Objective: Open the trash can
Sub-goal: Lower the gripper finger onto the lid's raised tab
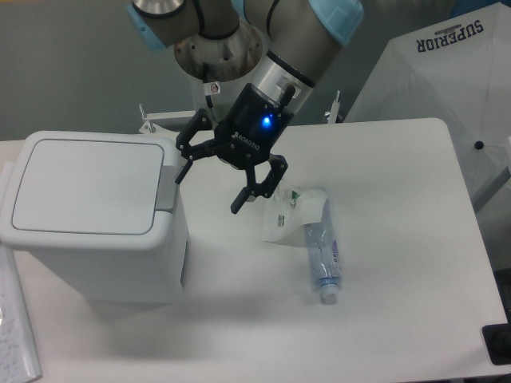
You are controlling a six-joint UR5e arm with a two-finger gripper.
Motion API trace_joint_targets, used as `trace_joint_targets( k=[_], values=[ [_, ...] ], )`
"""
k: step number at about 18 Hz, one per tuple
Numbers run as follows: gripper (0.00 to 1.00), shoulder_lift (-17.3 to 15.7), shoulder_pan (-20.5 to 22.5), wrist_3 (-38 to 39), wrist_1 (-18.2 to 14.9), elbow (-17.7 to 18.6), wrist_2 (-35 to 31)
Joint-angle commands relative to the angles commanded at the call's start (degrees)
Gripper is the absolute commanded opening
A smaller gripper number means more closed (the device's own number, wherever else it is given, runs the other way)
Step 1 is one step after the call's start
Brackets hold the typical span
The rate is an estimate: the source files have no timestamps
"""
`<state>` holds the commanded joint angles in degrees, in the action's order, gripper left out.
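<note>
The trash can [96, 231] is a boxy white bin at the left of the table. Its flat lid [89, 186] is shut and lies level. A light grey push tab [167, 187] sits along the lid's right edge. My gripper [210, 191] hangs above the table just right of the bin, with its black fingers spread open and empty. One fingertip [183, 172] is close to the push tab; I cannot tell if it touches.
A crumpled clear plastic bottle [322, 255] and a white wrapper [289, 214] lie on the white table [399, 199] to the right of the gripper. A sheet of paper [14, 327] lies at the left front edge. A white cover stands at the back right.
</note>
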<state>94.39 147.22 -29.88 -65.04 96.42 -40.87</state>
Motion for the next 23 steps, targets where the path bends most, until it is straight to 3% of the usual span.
trace_joint_targets(
  k=[23],
  values=[
    [1.0,1.7,-0.2,0.5,0.3,1.0,-0.1]
  ],
)
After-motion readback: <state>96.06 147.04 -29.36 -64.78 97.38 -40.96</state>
